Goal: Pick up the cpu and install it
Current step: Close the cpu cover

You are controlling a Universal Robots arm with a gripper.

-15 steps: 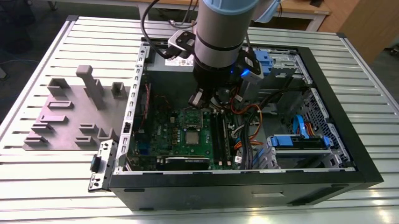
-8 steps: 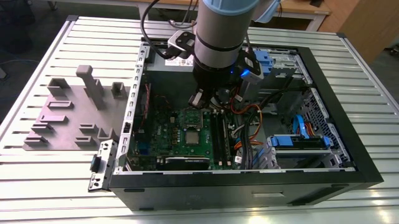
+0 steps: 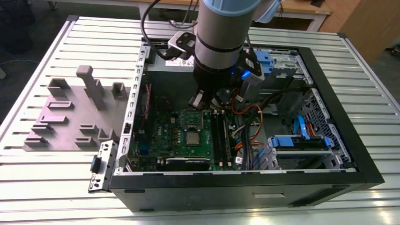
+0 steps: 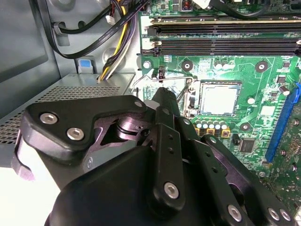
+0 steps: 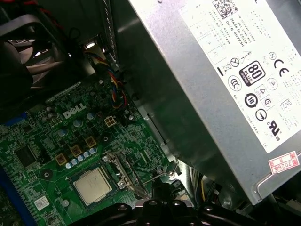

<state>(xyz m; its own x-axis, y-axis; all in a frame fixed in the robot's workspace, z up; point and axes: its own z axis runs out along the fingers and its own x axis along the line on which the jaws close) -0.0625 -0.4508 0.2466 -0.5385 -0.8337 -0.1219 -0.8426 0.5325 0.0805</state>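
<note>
Your arm reaches down into the open computer case [image 3: 350, 161], which lies on its side on the slatted aluminium table [image 3: 56, 187]; the gripper [image 3: 209, 101] hangs over the upper part of the green motherboard [image 3: 164, 136], close under the silver power supply [image 5: 225, 84].

The cpu [image 3: 193, 138] sits flat in its socket on the motherboard, silver top facing up; you see it in both wrist views too, at [image 4: 219, 100] and [image 5: 92, 184]; nothing is touching it.

In the second wrist view the gripper [image 4: 162, 94] shows its black linkage and one fingertip [image 4: 164, 99] near the bent wire lever [image 4: 169, 81] just beside the socket; in the first wrist view that lever [image 5: 155, 176] stands up from the board next to the raised socket frame [image 5: 123, 173]; the fingers are together, and nothing shows between them.

Two long black memory sticks [image 3: 220, 136] run beside the socket, toward the exterior view's right; blue drive brackets [image 3: 299, 143] and orange cables [image 3: 250, 138] lie farther that way.

A grey fixture plate [image 3: 72, 117] with upright blocks rests on the table at the exterior view's left, right beside the case.
</note>
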